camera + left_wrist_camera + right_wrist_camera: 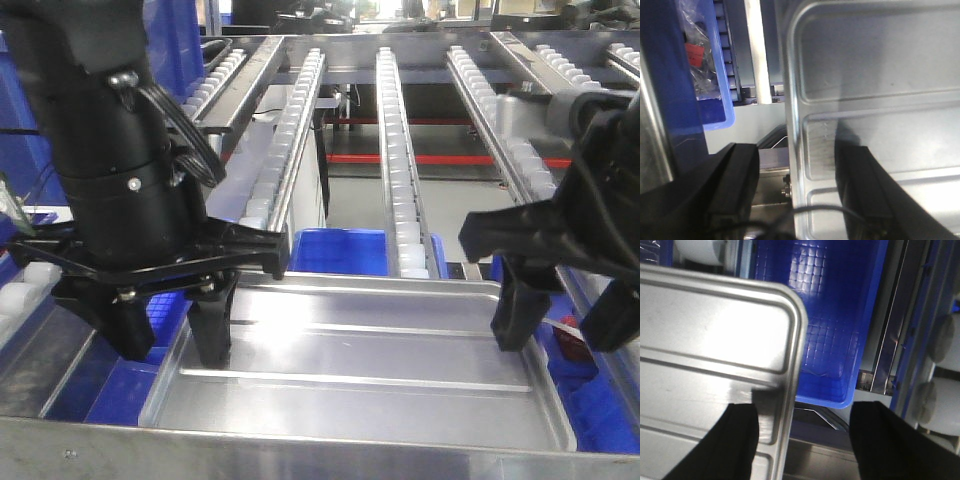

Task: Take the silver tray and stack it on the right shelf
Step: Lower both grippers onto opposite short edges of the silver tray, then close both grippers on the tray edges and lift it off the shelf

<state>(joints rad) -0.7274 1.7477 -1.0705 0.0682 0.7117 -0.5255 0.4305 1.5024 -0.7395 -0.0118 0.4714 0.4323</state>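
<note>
The silver tray, shiny with two long ridges, lies flat at the front of the roller rack, just behind the broad steel front bar. My left gripper is open and straddles the tray's left rim, one finger inside the tray and one outside. In the left wrist view the gripper has the tray rim between its fingers without touching. My right gripper is open and straddles the right rim the same way. In the right wrist view the gripper brackets the tray corner.
White roller tracks in steel rails run back from the tray. Blue plastic bins sit below the rack, seen also in the right wrist view. A blue bin holding bagged parts lies left of the tray.
</note>
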